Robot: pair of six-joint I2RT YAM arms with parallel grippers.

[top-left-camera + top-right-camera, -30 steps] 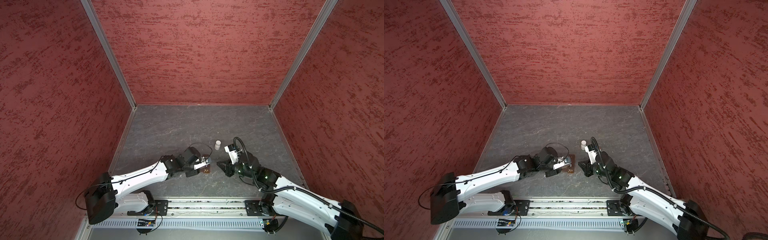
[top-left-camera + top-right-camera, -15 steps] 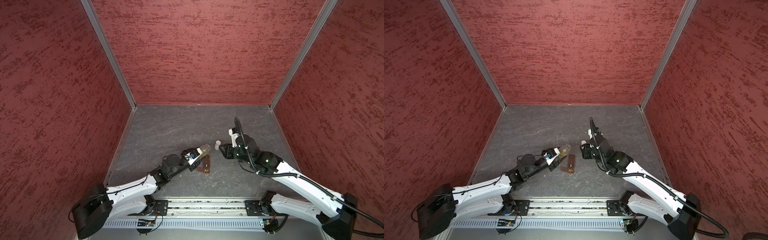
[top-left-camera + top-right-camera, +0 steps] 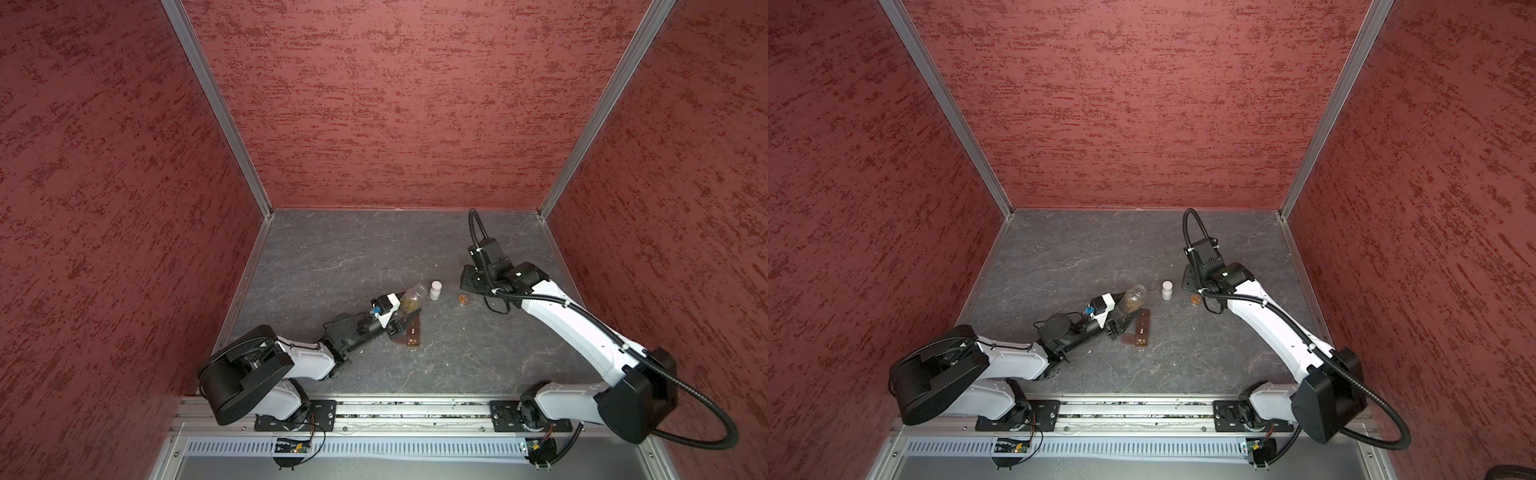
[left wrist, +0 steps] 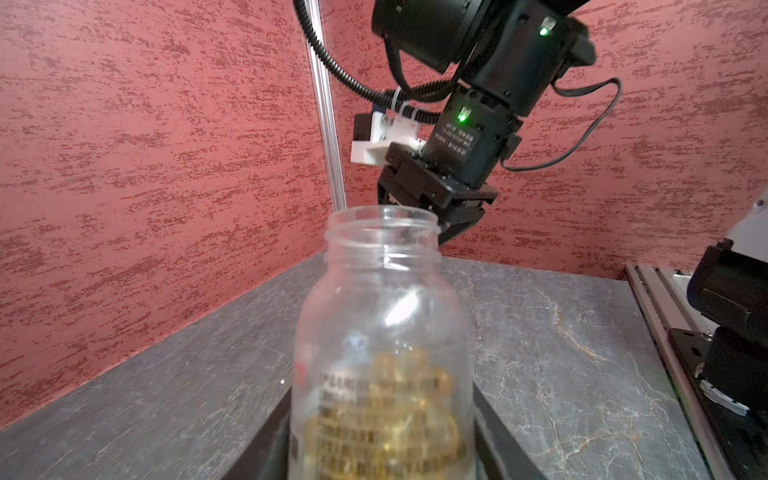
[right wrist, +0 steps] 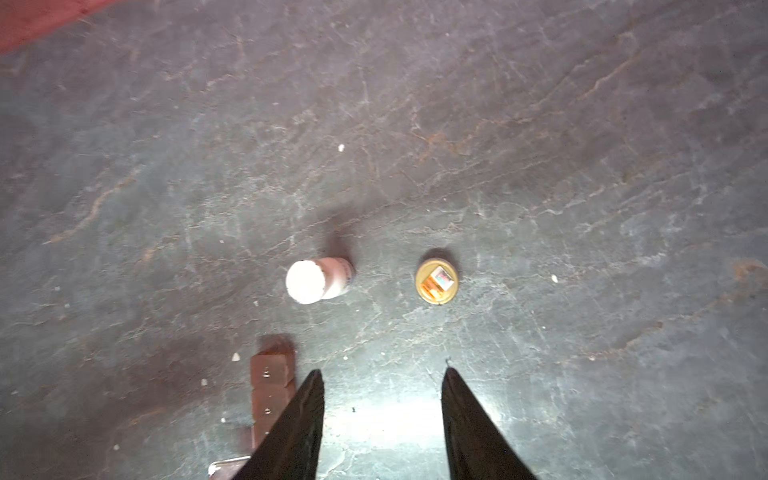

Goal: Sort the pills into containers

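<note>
Left gripper (image 4: pixel 382 449) pinches the uncapped bottle (image 3: pixel 413 296), tilted. The box (image 3: pixel 413 334) lies just beneath it, long axis across its reach, so left is nearer. Right gripper (image 5: pixel 381 371) hangs spread and empty. Whitish pills (image 5: pixel 340 147) dot the bench (image 3: pixel 332 257) below it.

There are two bottles: one small capped white bottle (image 3: pixel 435 289), and near it one uncapped clear bottle (image 3: pixel 413 297) with yellowish capsules too heaped to count. One gold cap (image 3: pixel 463 298) lies just beside the white bottle and one long brown pill box (image 3: pixel 413 336) lies near it. At least five tiny whitish pills (image 5: pixel 341 147) are scattered around it, and two robot arms (image 3: pixel 569 328) reach in.
</note>
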